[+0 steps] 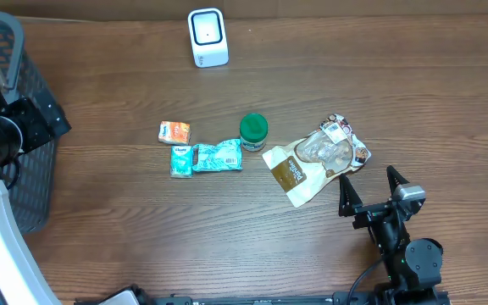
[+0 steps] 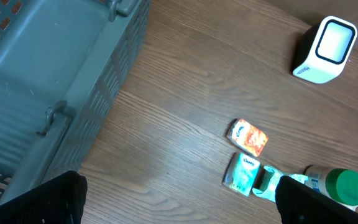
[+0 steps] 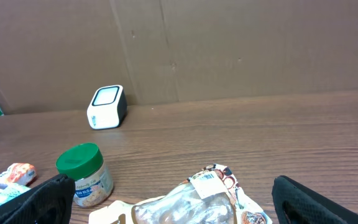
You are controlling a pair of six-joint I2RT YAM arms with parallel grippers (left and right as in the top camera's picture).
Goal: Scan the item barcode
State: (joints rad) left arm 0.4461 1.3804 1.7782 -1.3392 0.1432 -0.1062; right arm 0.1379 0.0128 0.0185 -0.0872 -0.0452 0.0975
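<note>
Several items lie mid-table: an orange packet (image 1: 174,132), a teal tissue pack (image 1: 180,160), a teal wrapper (image 1: 219,156), a green-lidded jar (image 1: 253,130) and a clear-windowed pouch (image 1: 318,158) with a white label (image 3: 208,176) facing up. The white barcode scanner (image 1: 207,37) stands upright at the table's far edge. My right gripper (image 1: 367,178) is open just in front of the pouch, nothing between its fingers. My left gripper (image 2: 179,205) is open and empty, high over bare wood between the basket and the packets.
A grey plastic basket (image 1: 7,51) fills the far-left side, right beside my left arm. A brown cardboard wall (image 3: 229,43) backs the table behind the scanner. Bare wood stretches between the items and the scanner.
</note>
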